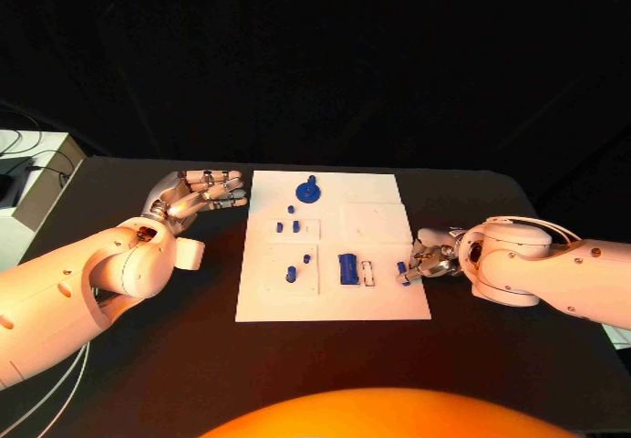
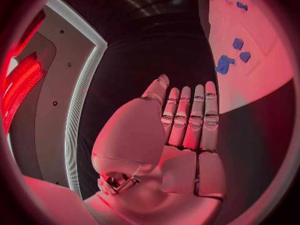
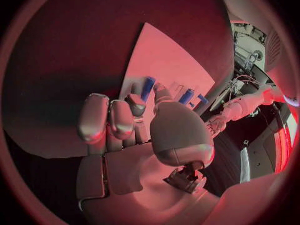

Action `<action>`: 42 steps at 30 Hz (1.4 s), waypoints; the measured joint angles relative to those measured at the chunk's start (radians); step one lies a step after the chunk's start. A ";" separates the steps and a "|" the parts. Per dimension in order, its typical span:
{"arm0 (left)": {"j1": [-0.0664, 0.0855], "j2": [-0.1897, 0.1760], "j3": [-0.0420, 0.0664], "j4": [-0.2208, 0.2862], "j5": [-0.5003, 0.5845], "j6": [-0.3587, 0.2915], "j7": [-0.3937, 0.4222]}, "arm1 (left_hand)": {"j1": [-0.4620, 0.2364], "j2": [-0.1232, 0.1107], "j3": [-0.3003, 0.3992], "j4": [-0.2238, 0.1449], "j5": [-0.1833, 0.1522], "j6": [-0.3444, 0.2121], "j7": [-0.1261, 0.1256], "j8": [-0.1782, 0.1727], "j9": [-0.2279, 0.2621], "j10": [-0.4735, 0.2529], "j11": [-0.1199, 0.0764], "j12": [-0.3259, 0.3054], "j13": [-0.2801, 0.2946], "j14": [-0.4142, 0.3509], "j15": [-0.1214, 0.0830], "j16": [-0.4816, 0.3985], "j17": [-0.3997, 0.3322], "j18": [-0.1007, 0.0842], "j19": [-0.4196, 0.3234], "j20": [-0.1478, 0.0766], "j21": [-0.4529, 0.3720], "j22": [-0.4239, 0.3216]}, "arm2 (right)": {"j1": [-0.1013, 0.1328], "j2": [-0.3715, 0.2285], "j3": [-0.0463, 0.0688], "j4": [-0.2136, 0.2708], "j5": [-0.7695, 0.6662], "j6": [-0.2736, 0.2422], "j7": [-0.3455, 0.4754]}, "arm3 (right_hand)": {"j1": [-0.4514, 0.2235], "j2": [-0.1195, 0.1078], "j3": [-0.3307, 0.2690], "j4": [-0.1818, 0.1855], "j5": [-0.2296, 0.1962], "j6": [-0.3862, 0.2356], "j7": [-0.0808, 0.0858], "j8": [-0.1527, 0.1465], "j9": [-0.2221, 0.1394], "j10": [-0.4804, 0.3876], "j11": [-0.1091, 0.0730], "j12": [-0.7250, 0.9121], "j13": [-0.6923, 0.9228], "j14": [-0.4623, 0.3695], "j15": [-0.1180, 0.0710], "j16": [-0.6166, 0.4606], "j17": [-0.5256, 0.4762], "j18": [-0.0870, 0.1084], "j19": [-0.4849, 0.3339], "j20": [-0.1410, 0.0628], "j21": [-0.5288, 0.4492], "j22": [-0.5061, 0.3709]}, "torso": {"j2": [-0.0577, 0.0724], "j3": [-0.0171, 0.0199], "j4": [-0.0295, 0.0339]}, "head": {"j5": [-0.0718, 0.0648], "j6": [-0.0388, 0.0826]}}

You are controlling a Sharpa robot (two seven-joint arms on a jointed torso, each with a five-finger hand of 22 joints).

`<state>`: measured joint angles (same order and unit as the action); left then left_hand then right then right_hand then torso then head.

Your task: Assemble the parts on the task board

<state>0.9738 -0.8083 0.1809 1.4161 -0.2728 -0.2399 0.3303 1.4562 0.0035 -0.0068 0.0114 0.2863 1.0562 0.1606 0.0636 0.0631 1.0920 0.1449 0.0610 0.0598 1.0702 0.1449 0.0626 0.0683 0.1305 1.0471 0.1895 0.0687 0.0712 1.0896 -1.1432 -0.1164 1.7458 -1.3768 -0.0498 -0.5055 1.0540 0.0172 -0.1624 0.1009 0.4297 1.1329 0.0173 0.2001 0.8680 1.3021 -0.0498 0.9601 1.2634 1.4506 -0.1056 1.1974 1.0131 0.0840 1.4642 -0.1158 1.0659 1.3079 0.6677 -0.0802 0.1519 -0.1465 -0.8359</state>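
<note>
Parts lie scattered over your task board (image 1: 381, 306), the white plate in the middle of the black table (image 1: 526, 365); look in the head view and you find a round blue disc with a stub (image 1: 308, 191) near the board's far edge, three small blue pieces (image 1: 289, 222) just below it, and two more small pieces (image 1: 298, 265) on the near left panel; a larger blue block (image 1: 347, 269) stands near the board's middle toward its near side, with a pale slotted piece (image 1: 368, 272) just beside it.

Your right hand (image 1: 430, 258) sits at the board's right edge, fingers curled in; a small blue part (image 1: 404, 272) shows right at its fingertips, and in the right wrist view a blue piece (image 3: 147, 88) appears just above the curled fingers (image 3: 119, 117), touching or almost touching them; you cannot tell from these views whether the hand truly grips it or merely rests against it.

Your left hand (image 1: 200, 193) hovers just off the board's left edge, near the far corner; in the left wrist view its fingers (image 2: 190, 117) are straight and side by side, the palm bare, nothing held; the board (image 2: 262, 70) and a few blue parts (image 2: 225, 63) show beyond the fingertips, well apart from them.
</note>
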 measured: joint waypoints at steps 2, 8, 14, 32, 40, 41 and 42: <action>0.000 0.000 0.000 0.000 0.000 0.000 0.000 | 0.000 0.000 0.000 0.000 0.000 0.000 0.000 0.000 0.000 0.000 0.000 0.000 0.000 0.000 0.000 0.000 0.000 0.000 0.000 0.000 0.000 0.000 | -0.004 0.005 0.000 -0.004 -0.007 0.000 -0.003 | 0.000 0.000 0.000 0.000 0.000 0.000 0.000 0.000 0.000 0.000 0.000 0.000 0.000 0.000 0.000 0.000 0.000 0.000 0.000 0.000 0.000 0.000 | 0.000 0.0000 -0.0001 | 0.000 0.000; 0.000 -0.001 0.000 0.000 0.000 0.000 0.000 | 0.000 0.000 0.000 0.000 0.000 0.000 0.000 0.000 0.000 0.000 0.000 0.000 0.000 0.000 0.000 0.000 0.000 0.000 0.000 0.000 0.000 0.000 | -0.014 0.023 0.003 -0.017 -0.022 -0.002 -0.007 | 0.006 0.006 0.001 0.001 0.005 0.002 -0.001 0.011 0.008 0.000 0.000 -0.001 0.000 0.000 0.000 0.000 0.000 0.000 0.000 0.000 0.000 0.000 | 0.000 0.0000 0.0001 | 0.002 0.000; -0.001 -0.003 0.000 0.000 0.000 0.000 -0.001 | 0.000 0.000 -0.003 0.003 0.000 0.000 0.000 0.000 0.000 0.000 0.000 0.000 0.000 0.000 0.000 0.000 0.000 0.000 0.000 0.000 0.000 0.000 | -0.021 0.035 0.007 -0.025 -0.041 -0.016 -0.008 | 0.016 0.016 0.004 0.004 0.016 0.000 0.003 0.011 0.008 0.000 0.000 -0.010 -0.002 0.000 0.000 0.000 0.000 0.000 0.000 0.000 0.000 0.000 | -0.001 -0.0010 0.0006 | 0.002 -0.002; -0.001 -0.007 0.000 0.003 0.001 0.000 -0.005 | 0.000 0.000 0.004 0.010 0.000 -0.009 0.009 0.000 0.000 0.000 0.000 0.000 0.000 0.000 0.000 0.000 0.000 0.000 -0.003 0.003 0.000 0.000 | -0.026 0.064 0.009 -0.032 -0.058 -0.064 0.030 | 0.108 0.062 0.062 -0.035 0.210 -0.002 0.027 -0.059 0.025 -0.020 0.016 -0.033 -0.015 0.002 0.006 -0.006 0.012 -0.002 0.000 0.000 -0.007 -0.001 | -0.001 -0.0020 0.0009 | 0.010 -0.003; -0.001 -0.009 0.000 0.004 0.001 0.000 -0.006 | 0.000 0.000 0.004 0.010 0.000 -0.009 0.009 0.000 -0.001 0.000 0.000 0.000 0.000 0.000 0.000 0.000 0.000 0.000 -0.003 0.003 0.000 0.000 | -0.026 0.065 0.010 -0.039 -0.026 -0.061 0.044 | 0.019 -0.004 0.464 0.071 -0.010 -0.008 0.041 -0.111 0.162 -0.031 0.016 -0.041 -0.019 -0.002 0.009 -0.006 0.018 -0.008 0.004 0.004 -0.007 0.000 | -0.001 -0.0019 0.0004 | 0.011 -0.003; -0.001 -0.010 0.000 0.005 0.001 0.000 -0.006 | 0.000 0.000 0.004 0.010 0.000 -0.009 0.009 0.000 -0.001 0.000 0.000 0.000 0.000 0.000 0.000 0.000 0.000 0.000 -0.003 0.003 0.000 0.000 | -0.025 0.065 0.010 -0.040 -0.022 -0.061 0.044 | 0.018 -0.005 0.465 0.070 -0.010 -0.008 0.041 -0.108 0.162 -0.031 0.016 -0.041 -0.019 -0.002 0.009 -0.006 0.018 -0.008 0.004 0.004 -0.007 0.000 | -0.001 -0.0019 0.0003 | 0.011 -0.003; -0.001 -0.010 0.000 0.005 0.001 0.000 -0.006 | 0.000 0.000 0.004 0.010 0.000 -0.009 0.009 0.000 -0.001 0.000 0.000 0.000 0.000 0.000 0.000 0.000 0.000 0.000 -0.003 0.003 0.000 0.000 | -0.025 0.065 0.010 -0.040 -0.017 -0.062 0.045 | 0.017 -0.004 0.465 0.070 -0.010 -0.008 0.041 -0.106 0.162 -0.031 0.016 -0.041 -0.019 -0.002 0.009 -0.006 0.018 -0.008 0.004 0.004 -0.007 0.000 | -0.001 -0.0019 0.0003 | 0.011 -0.003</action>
<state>0.9725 -0.8183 0.1813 1.4210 -0.2719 -0.2396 0.3239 1.4562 0.0035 -0.0024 0.0209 0.2863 1.0473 0.1695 0.0636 0.0624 1.0920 0.1449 0.0610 0.0598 1.0702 0.1449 0.0626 0.0683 0.1305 1.0445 0.1920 0.0687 0.0711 1.0643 -1.0786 -0.1061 1.7057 -1.3936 -0.1117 -0.4607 1.0708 0.0129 0.3027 0.1709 0.4198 1.1247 0.0583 0.0945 1.0300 1.2713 -0.0336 0.9195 1.2448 1.4486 -0.0963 1.1918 1.0312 0.0756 1.4679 -0.1120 1.0590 1.3081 0.6669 -0.0821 0.1522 -0.1354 -0.8390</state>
